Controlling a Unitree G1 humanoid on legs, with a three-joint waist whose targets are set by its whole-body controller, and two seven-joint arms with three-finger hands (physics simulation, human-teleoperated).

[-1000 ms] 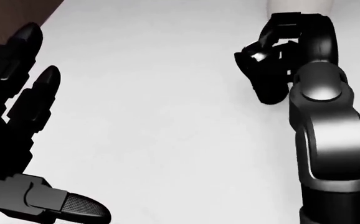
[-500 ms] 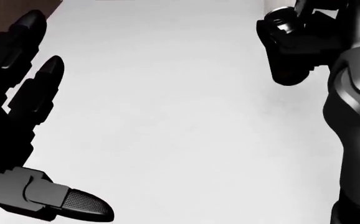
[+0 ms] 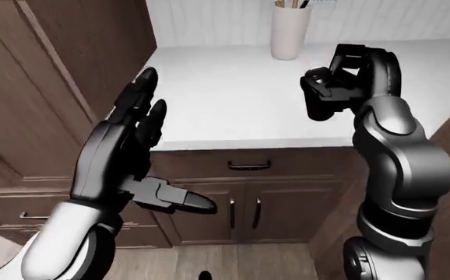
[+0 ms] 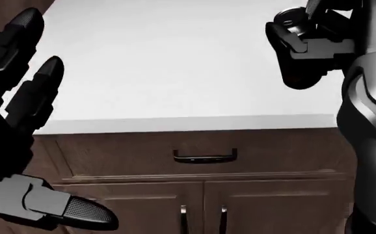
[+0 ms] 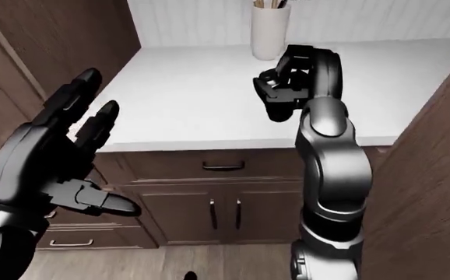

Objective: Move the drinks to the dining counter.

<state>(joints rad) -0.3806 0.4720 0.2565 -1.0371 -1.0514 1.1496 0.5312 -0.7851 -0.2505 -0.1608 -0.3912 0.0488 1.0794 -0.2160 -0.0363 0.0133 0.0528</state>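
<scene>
Counter (image 3: 233,99) is white and sits on brown cabinets with a drawer (image 4: 204,156) and two doors right below its edge. The robot is standing facing it with both arms up.

Left hand (image 3: 123,154) is wide open, palm turned inward, two long fingers pointing up toward the tall wooden cabinet (image 3: 62,70) on the left of the left-eye view and the thumb (image 3: 174,198) sticking out low toward the drawers. It's holding nothing and hangs off the counter's edge, not touching it.

Right hand (image 5: 283,87) is up over the counter, bent at the wrist with the fingers curled around a dark can-shaped drink. From these angles it's honestly hard to tell the drink from the hand, it's all black on black. In the head view it sits at the top right, above the white top.

Only loose thing on the counter is a cream utensil holder (image 3: 289,32) by the white panelled wall, with something poking out of its top, just past the right hand in the eye views.

Drinks: just the dark one in the right hand. A brown panel (image 5: 435,175) fills the right side of the right-eye view.
</scene>
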